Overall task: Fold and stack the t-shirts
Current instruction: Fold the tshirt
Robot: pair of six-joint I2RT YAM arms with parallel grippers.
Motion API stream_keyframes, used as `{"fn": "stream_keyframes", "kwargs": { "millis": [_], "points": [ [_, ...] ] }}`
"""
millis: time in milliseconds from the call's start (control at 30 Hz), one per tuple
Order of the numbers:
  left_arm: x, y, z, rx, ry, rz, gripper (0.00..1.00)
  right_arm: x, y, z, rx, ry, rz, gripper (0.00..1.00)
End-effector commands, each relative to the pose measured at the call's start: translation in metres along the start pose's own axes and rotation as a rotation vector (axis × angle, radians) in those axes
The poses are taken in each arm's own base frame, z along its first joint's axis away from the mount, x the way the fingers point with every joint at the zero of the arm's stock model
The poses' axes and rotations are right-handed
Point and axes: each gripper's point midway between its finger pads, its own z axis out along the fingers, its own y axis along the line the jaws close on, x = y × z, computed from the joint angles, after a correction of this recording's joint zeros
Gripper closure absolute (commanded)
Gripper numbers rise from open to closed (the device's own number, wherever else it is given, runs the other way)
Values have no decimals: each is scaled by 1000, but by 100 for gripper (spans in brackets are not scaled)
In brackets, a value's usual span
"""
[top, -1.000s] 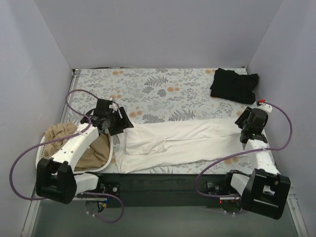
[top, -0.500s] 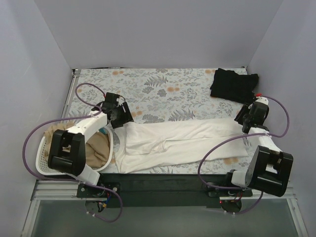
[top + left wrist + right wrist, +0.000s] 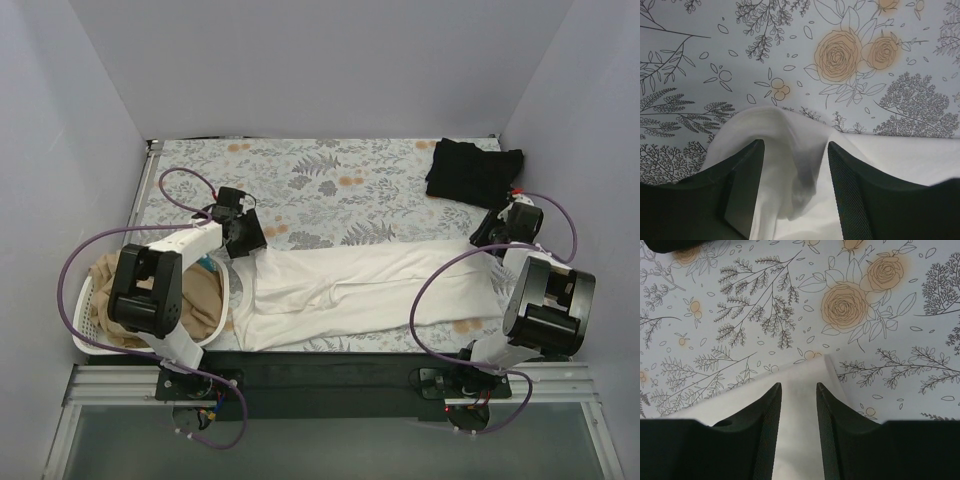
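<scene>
A white t-shirt [image 3: 360,290] lies spread flat across the near part of the floral table. My left gripper [image 3: 247,243] is open over its far left corner; a raised fold of white cloth [image 3: 790,150] sits between the jaws. My right gripper [image 3: 492,240] is open over the far right corner of the white shirt [image 3: 800,390], with flat cloth between the jaws. A folded black t-shirt [image 3: 473,172] lies at the far right. A tan t-shirt [image 3: 195,305] sits in the basket at the left.
A white plastic laundry basket [image 3: 85,335] stands at the near left edge with the tan cloth hanging over it. The floral table cover [image 3: 330,185] reaches the grey back and side walls. Purple cables loop from both arms.
Both arms have stretched out away from their bases. The left gripper lowered over the shirt's far left corner, the right gripper over its far right corner. The shirt has not moved.
</scene>
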Motion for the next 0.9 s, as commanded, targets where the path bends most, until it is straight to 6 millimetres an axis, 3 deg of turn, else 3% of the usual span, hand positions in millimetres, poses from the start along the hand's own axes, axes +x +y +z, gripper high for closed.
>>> {"fn": "stream_keyframes", "kwargs": {
  "millis": [0, 300, 500, 867],
  "points": [
    [-20, -1, 1, -5, -56, 6, 48, -27, 7, 7, -39, -50, -14, 59],
    [-21, 7, 5, -19, -55, -19, 60, -30, 7, 30, -53, -15, -2, 64],
    [-22, 6, 3, -12, -61, -18, 61, -34, -16, 20, 71, -38, -45, 64],
    [-22, 5, 3, -8, -59, -18, 61, -21, -15, 25, 52, 14, -45, 62]
  ]
}}
